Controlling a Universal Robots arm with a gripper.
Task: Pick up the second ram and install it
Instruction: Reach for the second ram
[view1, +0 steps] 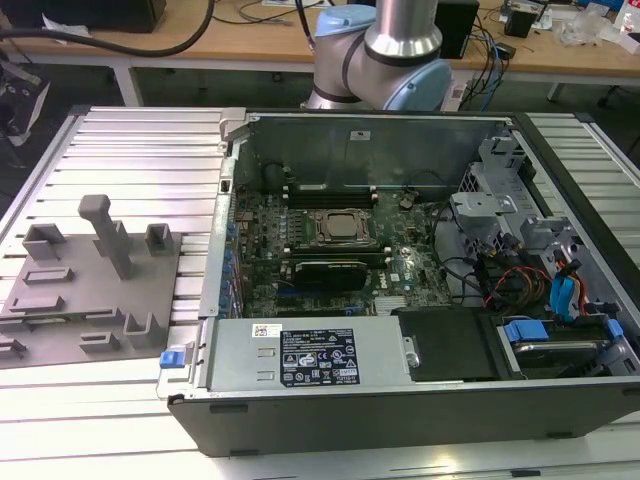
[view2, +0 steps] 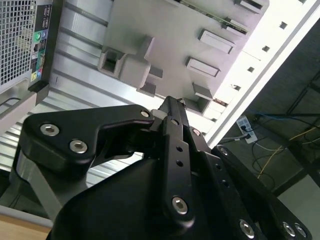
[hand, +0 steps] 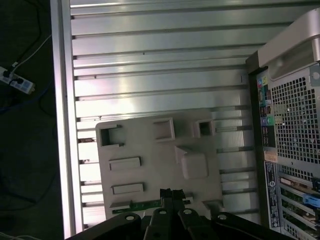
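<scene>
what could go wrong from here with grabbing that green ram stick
1. In the first wrist view, the thin green ram stick sits in holders on the grey plastic fixture plate, one end hidden behind the black gripper. A slightly off descent could miss it or nudge it out of the holders.
2. A raised grey block stands close by and might catch the gripper on the way down.

Even overhead light fills the exterior view. The table (view1: 130, 140) glares white along the frame's lower edge, and the inside of the case (view1: 380, 150) stays dim, with deep shadow under its walls. In the second wrist view the table's edge (view2: 260, 55) burns out to pure white, and the black claw (view2: 172, 102) sits in shade. In the first wrist view a bright sheen bands the slats, and the floor (hand: 25, 150) is nearly black.
</scene>
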